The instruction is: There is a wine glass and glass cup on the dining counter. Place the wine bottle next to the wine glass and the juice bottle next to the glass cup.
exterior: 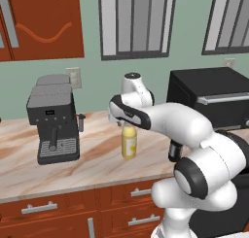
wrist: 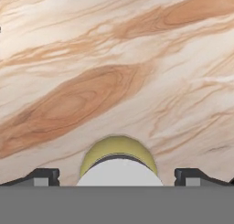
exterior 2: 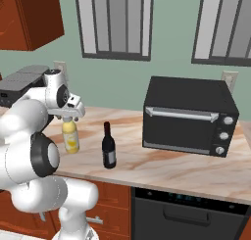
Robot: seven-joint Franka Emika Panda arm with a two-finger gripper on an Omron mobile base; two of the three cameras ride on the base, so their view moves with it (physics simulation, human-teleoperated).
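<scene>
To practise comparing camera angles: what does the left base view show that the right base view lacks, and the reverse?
Left base view alone: the coffee machine in full and a wall socket beside it. Right base view alone: the wine bottle unblocked, standing right of the juice bottle, and the oven's knobs. Both: the juice bottle under the gripper, the oven, the worktop and windows.

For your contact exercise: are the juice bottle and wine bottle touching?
Apart. The right base view shows bare worktop between the juice bottle and wine bottle.

Wall: sage green [exterior: 92, 72], with grey slatted windows [exterior 2: 116, 21].
Desk: marbled beige-brown top [exterior 2: 166, 168] over red-brown drawers [exterior: 58, 205].
Appliances: coffee machine [exterior: 53, 118], black toaster oven [exterior 2: 188, 116].
</scene>
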